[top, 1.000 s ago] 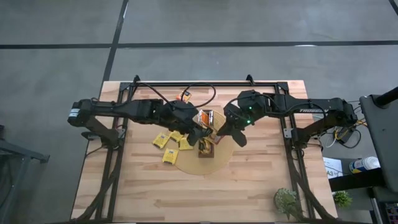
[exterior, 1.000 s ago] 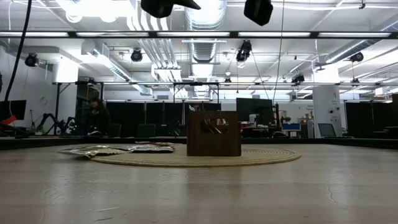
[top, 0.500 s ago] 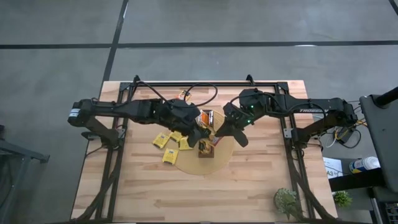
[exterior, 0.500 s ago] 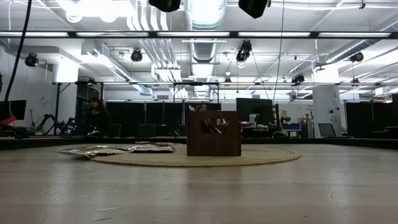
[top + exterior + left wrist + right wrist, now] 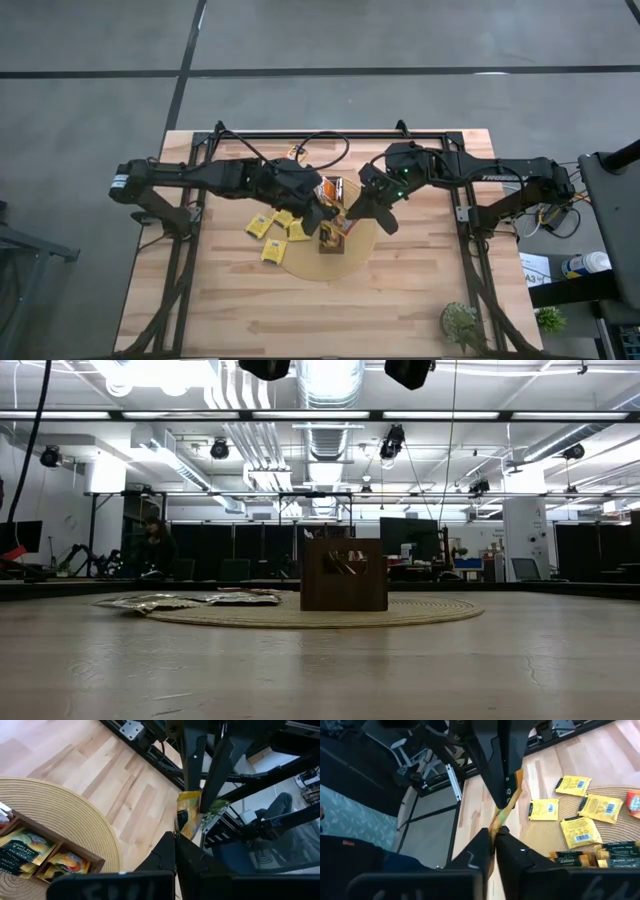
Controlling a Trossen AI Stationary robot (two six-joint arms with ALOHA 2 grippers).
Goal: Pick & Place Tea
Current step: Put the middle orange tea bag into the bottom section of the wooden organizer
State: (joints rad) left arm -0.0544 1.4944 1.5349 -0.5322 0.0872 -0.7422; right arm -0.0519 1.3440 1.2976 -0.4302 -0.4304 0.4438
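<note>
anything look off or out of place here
One thing: both grippers pinch the same yellow sachet in mid-air above the tray, the left gripper and right gripper at opposite ends. Otherwise, several loose sachets lie flat beside the tray, on the table and round mat.

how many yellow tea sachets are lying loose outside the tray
4 yellow sachets: one on bare wood left of the round mat, one on its left edge, two beside the left arm, which may hide more. A fifth sachet is pinched by the left gripper and right gripper.
</note>
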